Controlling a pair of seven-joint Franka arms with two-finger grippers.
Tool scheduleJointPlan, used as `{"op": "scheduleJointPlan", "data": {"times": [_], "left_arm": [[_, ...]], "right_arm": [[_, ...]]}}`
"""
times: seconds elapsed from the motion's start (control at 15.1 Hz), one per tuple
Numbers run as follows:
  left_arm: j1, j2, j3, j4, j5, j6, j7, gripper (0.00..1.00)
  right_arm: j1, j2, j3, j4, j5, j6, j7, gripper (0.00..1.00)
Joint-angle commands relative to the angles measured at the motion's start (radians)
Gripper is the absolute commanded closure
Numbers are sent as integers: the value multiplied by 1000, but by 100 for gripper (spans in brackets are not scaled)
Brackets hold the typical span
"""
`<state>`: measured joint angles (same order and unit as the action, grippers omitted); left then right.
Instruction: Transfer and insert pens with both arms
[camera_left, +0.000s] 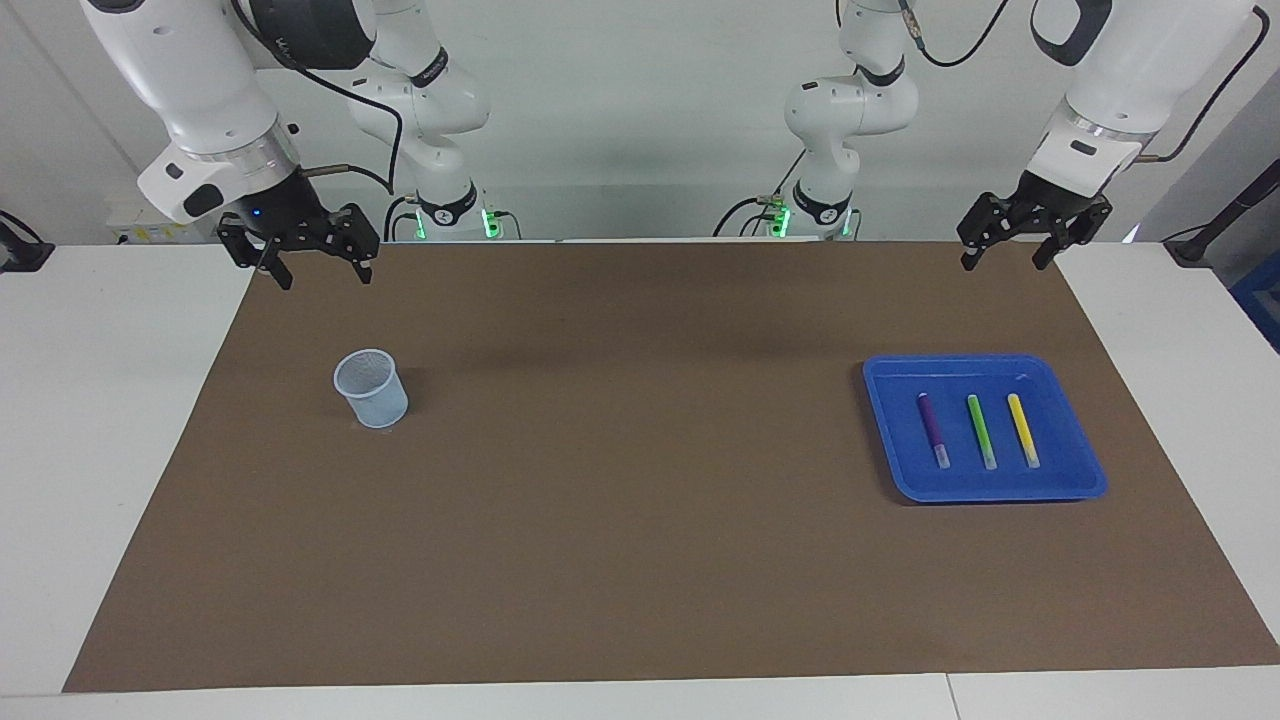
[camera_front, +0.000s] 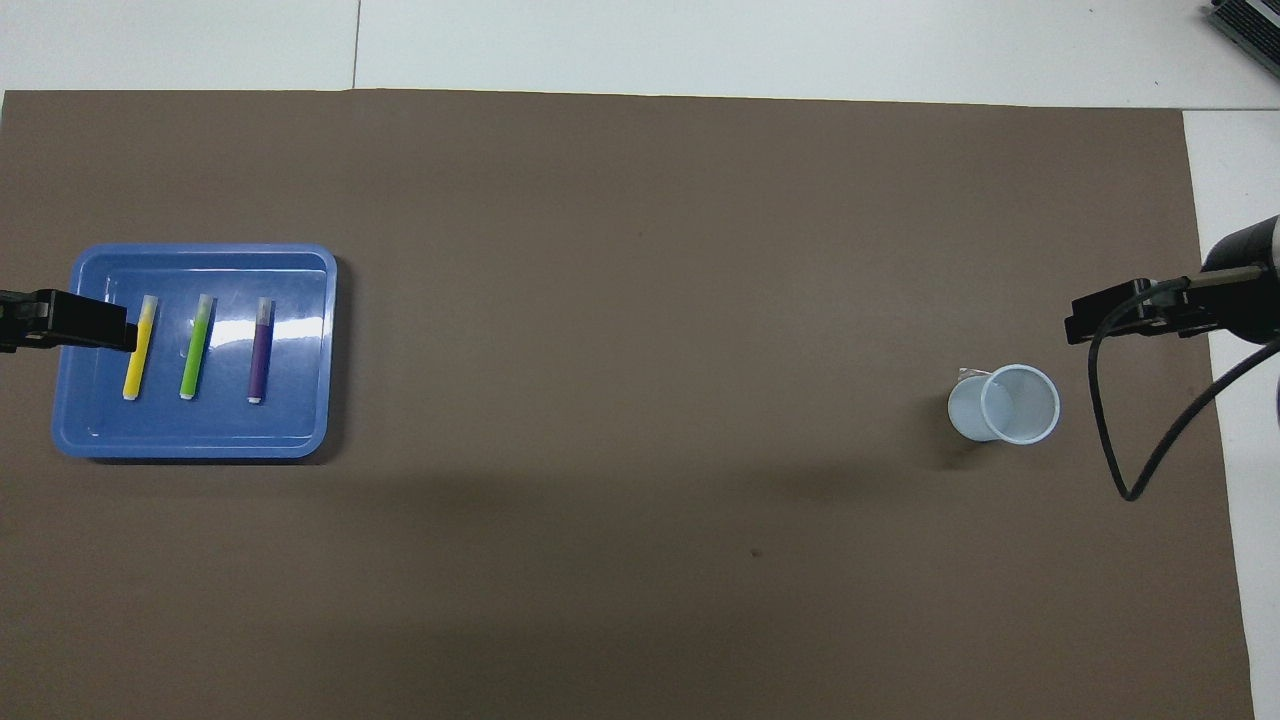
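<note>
Currently, three pens are seen lying side by side in a blue tray (camera_left: 1085, 470), which is set on the brown mat (camera_left: 640, 560) toward the left arm's end of the table; the tray is taken as the landmark. Inside the tray, the green pen (camera_left: 981, 431) is placed in the middle, with the purple pen (camera_left: 932, 429) on the side toward the right arm's end and the yellow pen (camera_left: 1023, 430) on the side toward the left arm's end. None of the pens is touching another, and each is laid flat with its whitish cap end pointed away from the robots. A pale mesh cup (camera_left: 371, 388) is stood upright on the mat, well apart from the tray, toward the right arm's end of the table. The left gripper (camera_left: 1005, 258) is held in the air toward the left arm's end of the mat, about level with the tray, with its fingers spread wide apart and nothing held between them. The right gripper (camera_left: 324, 276) is held raised well apart from the tray, over the mat toward the right arm's end, on the side of the cup away from the robots; its fingers are likewise spread wide and nothing is gripped. Both arms are seen waiting.
</note>
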<state>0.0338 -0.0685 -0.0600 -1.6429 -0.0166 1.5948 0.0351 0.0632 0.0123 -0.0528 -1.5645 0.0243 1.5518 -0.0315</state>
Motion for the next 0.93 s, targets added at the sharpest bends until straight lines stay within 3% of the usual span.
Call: {"op": "scheduleJointPlan", "data": {"times": [0.0, 0.86], "left_arm": [[-11, 1, 12, 9, -9, 5, -11, 0], [-9, -14, 14, -31, -6, 8, -12, 0]], "right_arm": [[-2, -20, -1, -28, 9, 24, 2, 0], [-2, -20, -1, -26, 9, 22, 1, 0]]}}
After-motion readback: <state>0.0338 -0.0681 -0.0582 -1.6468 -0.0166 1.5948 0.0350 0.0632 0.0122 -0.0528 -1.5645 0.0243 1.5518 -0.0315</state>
